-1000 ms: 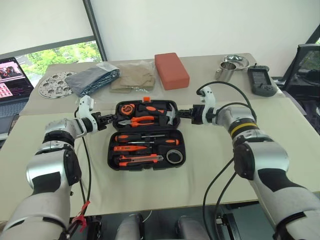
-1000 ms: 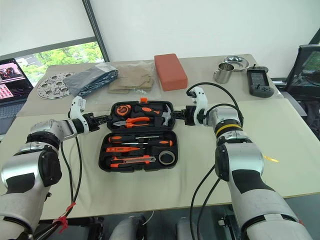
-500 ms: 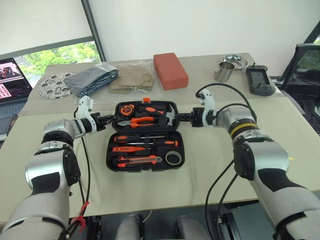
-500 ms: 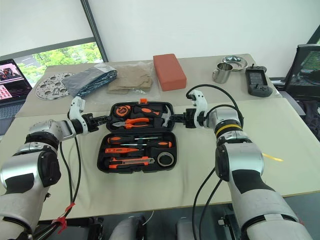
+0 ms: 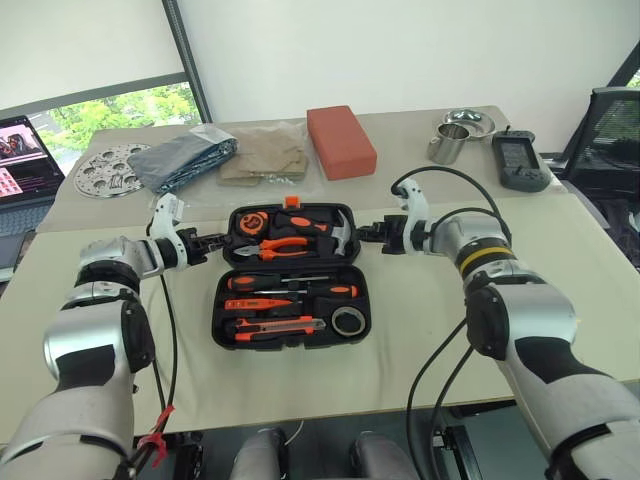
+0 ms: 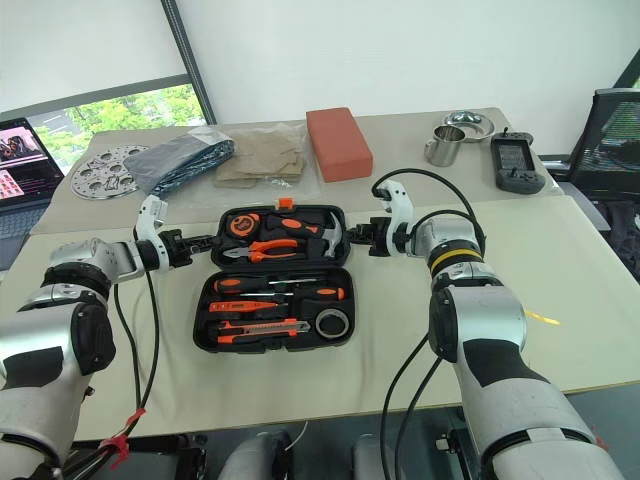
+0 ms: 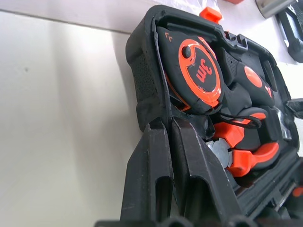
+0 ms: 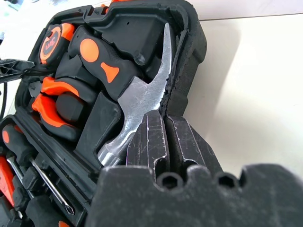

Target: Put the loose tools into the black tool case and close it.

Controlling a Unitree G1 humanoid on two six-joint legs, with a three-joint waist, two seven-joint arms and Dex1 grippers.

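Now, from the head views I see the case point(image 5: 291, 274) lying open near the middle of the near table point(image 5: 560, 290), screwdrivers point(image 5: 290, 282), knife point(image 5: 275, 325) and tape roll point(image 5: 348, 320) already bedded in the near half, pliers and hammer in the far half. My left gripper point(image 5: 212, 243) sits at the far half's left edge and my right gripper point(image 5: 367, 234) at its right edge, both with fingers pressed together. I judge the case a stiff moulded shell, fairly weighty with steel inside, its bumpy rim giving decent purchase; the far half should hinge toward me as one rigid piece, so the two side edges are the places to hold or push, evenly, or it will twist. In the left wrist view the closed fingers point(image 7: 189, 161) lie against the rim beside the tape measure point(image 7: 196, 73); whether they pinch the wall or merely touch it I cannot quite tell. In the right wrist view the shut fingers point(image 8: 184, 142) rest at the rim just beside the hammer point(image 8: 142, 99). Beyond the case, the red block point(image 5: 341, 140), folded cloths point(image 5: 222, 152), cup point(image 5: 446, 148) and handset point(image 5: 518, 162) stand well apart on the far table; nothing blocks the lid's swing.
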